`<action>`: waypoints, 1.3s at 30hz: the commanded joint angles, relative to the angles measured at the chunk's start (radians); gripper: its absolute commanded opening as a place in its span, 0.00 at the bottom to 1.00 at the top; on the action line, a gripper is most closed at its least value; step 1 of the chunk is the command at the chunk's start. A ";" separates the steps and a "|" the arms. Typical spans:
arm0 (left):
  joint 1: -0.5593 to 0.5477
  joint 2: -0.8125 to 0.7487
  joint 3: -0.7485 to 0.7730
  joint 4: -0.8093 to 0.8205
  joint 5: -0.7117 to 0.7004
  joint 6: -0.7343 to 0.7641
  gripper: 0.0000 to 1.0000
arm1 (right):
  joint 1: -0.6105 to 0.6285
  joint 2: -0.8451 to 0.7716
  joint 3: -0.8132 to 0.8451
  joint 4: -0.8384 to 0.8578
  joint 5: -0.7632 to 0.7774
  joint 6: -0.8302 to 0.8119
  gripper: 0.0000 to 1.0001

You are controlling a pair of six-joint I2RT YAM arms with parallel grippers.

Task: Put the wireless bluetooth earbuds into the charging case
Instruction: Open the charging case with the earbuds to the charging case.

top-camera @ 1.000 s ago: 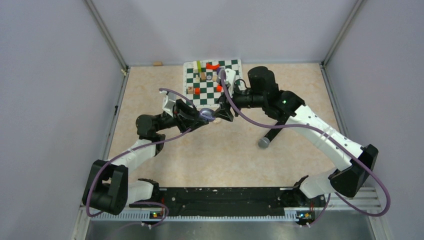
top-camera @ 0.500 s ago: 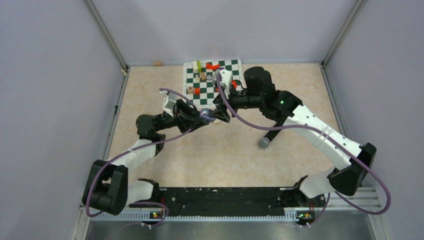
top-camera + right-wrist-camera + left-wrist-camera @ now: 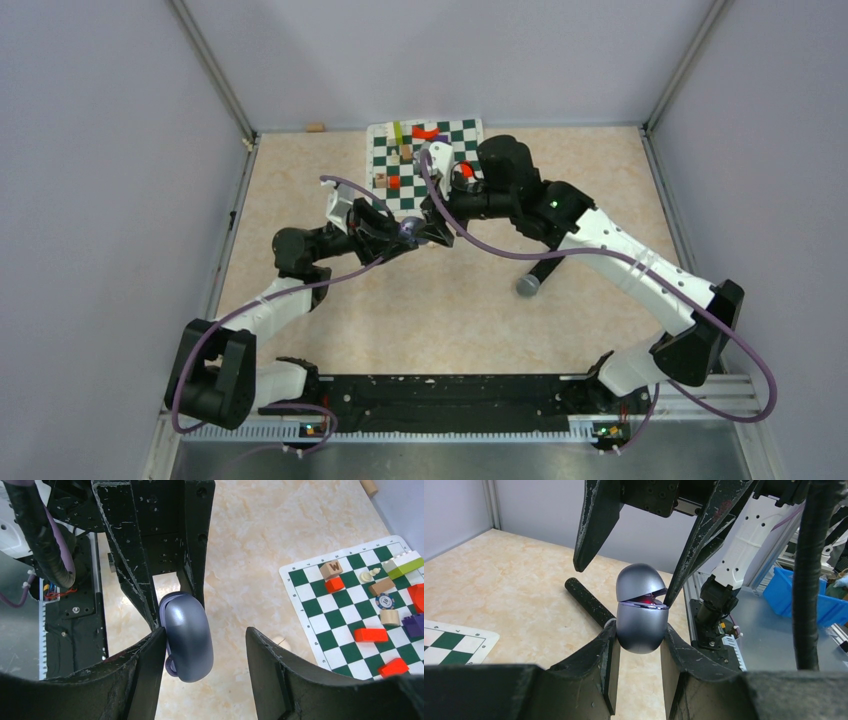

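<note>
Pale marbled table (image 3: 300, 200), walled by lilac panels, is seen past the arm bases at the near edge. A black microphone (image 3: 528, 285) is laid on it to the right, well apart from the work.

Further in, near the middle, the case (image 3: 640, 625) is clamped upright by its lower half in the left gripper (image 3: 639, 632), seemingly clear of the table. The lid (image 3: 639, 582) is tipped slightly up, so a narrow gap is left along the seam. A reddish glint (image 3: 647, 600) is glimpsed inside, but whether it is an earbud cannot be told.

The right gripper (image 3: 205, 632) is held around the lid with its jaws parted and nothing gripped. One finger is laid against the case by the seam, while the other is kept apart.

At the far edge, a chessboard (image 3: 325, 645) strewn with small blocks is seen.

No earbuds are made out loose on the table, so they are judged to be seated already. If so, only pressing the lid shut is left. If not, the lid has yet to be raised fully and the earbuds found.
</note>
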 commanded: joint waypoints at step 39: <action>-0.007 -0.029 0.032 0.079 0.009 -0.019 0.00 | -0.057 -0.122 0.009 -0.055 0.005 -0.093 0.61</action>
